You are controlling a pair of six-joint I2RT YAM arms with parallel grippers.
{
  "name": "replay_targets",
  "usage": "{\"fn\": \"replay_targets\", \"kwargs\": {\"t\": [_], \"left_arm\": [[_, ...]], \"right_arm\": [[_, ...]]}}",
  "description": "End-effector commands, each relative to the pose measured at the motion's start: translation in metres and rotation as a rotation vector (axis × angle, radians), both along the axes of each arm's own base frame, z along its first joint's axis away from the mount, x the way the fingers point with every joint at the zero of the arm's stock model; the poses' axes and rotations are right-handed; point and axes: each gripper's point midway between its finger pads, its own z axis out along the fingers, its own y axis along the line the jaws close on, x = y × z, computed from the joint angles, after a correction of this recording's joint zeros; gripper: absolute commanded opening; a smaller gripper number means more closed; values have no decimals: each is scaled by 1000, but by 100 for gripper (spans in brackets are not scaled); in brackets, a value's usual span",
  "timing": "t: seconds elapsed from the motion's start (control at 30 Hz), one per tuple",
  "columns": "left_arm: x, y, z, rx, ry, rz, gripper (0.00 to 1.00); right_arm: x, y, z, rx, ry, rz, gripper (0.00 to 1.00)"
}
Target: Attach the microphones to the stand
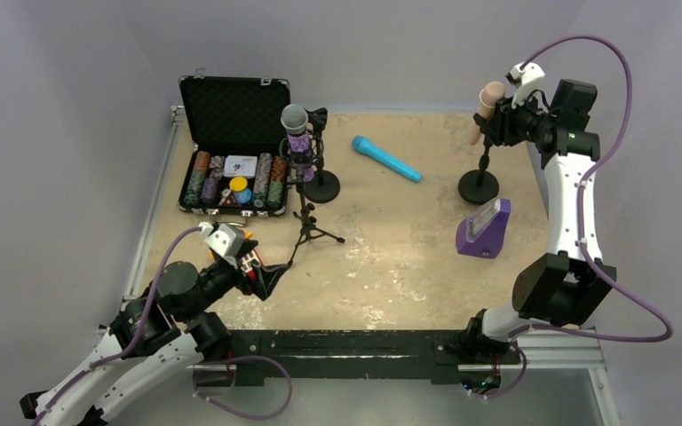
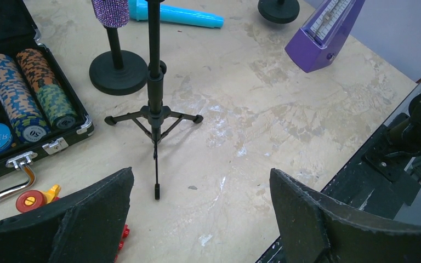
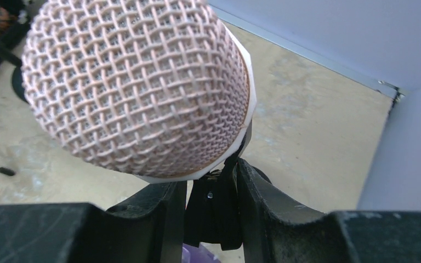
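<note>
The glittery purple microphone (image 1: 296, 129) with a silver mesh head stands upright in a round-based stand (image 1: 322, 186). Its lower end shows in the left wrist view (image 2: 111, 11). The blue microphone (image 1: 386, 158) lies flat on the table at the back middle. The pale pink microphone (image 1: 487, 108) leans at the top of the right round-based stand (image 1: 479, 185). Its mesh head (image 3: 137, 87) fills the right wrist view. My right gripper (image 1: 503, 122) is shut on that stand's black clip (image 3: 214, 211) just under the pink head. My left gripper (image 2: 200, 219) is open and empty near the front left, short of a small black tripod stand (image 2: 153, 109).
An open black case of poker chips (image 1: 231, 169) sits at the back left. A purple metronome (image 1: 485, 231) stands in front of the right stand. A small red and yellow toy (image 2: 33, 200) lies by my left finger (image 2: 87, 213). The table's front edge (image 2: 329, 186) is close on the right.
</note>
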Motion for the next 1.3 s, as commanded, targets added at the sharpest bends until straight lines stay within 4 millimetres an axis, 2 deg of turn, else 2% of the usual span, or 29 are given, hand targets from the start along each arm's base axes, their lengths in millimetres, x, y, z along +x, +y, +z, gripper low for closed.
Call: {"fn": "replay_targets", "kwargs": {"t": [0.0,0.13,0.2,0.43,0.63,0.8,1.1,1.27], "left_arm": [[-1,6,20,-44,-34,18,97],[0,5,20,-42,-36,19,97],[0,5,21,-44,-38,19,98],[0,4,20,-46,-34,17,98],[-1,5,22,-47,-36,17,98],[-1,5,23,-50,-38,15,98],[-1,6,27,-52,-45,14,98],[-2,6,28,-51,-48,14,98]], "right_arm": [[15,-38,47,-43,-211,-153,0],[18,-65,39,-34,-203,-223,0],[17,-72,32,-22,-187,-226,0],[13,-74,15,-2,-150,-222,2],[7,-72,9,26,-135,-218,22],[-1,-72,9,37,-143,-224,34],[-17,-70,25,37,-194,-242,71],[-29,-70,36,31,-231,-266,84]]}}
